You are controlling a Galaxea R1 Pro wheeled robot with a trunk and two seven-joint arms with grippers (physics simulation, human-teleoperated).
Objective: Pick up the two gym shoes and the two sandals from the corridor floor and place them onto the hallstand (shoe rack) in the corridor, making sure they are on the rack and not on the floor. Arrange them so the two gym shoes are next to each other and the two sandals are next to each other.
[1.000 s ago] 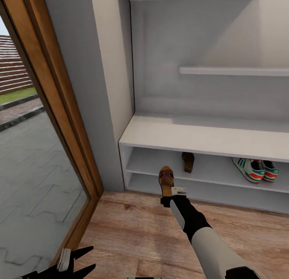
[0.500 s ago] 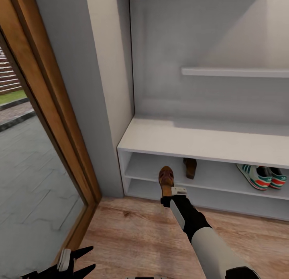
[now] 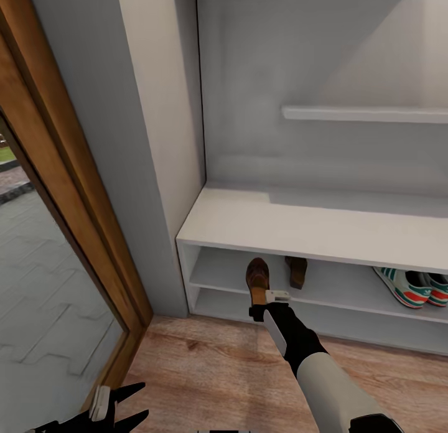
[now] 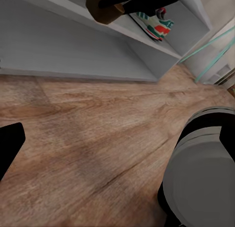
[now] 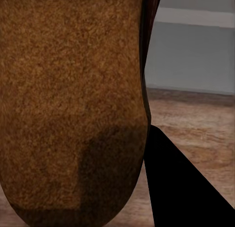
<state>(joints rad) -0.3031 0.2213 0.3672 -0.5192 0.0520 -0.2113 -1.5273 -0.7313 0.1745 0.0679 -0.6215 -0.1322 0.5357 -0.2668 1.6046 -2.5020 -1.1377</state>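
Observation:
My right gripper (image 3: 257, 310) is shut on one brown sandal (image 3: 257, 279), held toe-up in front of the left end of the hallstand (image 3: 298, 224), at the mouth of its upper open tier. The sandal's tan sole (image 5: 73, 100) is close against the right wrist camera, with a dark finger (image 5: 181, 188) beside it. The other sandal (image 3: 297, 271) rests on that tier, just right of the held one. Both gym shoes (image 3: 414, 287) sit side by side further right on the same tier, and the gym shoes (image 4: 154, 22) also show past the held sandal (image 4: 103, 9). My left gripper (image 3: 118, 408) hangs open, low over the corridor floor (image 3: 211, 371).
A wooden-framed glass door (image 3: 68, 190) stands to the left, with a grey wall panel (image 3: 155, 140) between it and the rack. A wall shelf (image 3: 367, 114) juts out above the bench. My round base (image 4: 205, 173) is on the floor near the rack's bottom panel (image 4: 58, 46).
The whole view has shifted: the rack has come closer and the door has slid leftward. The held sandal now overlaps more of the tier's opening.

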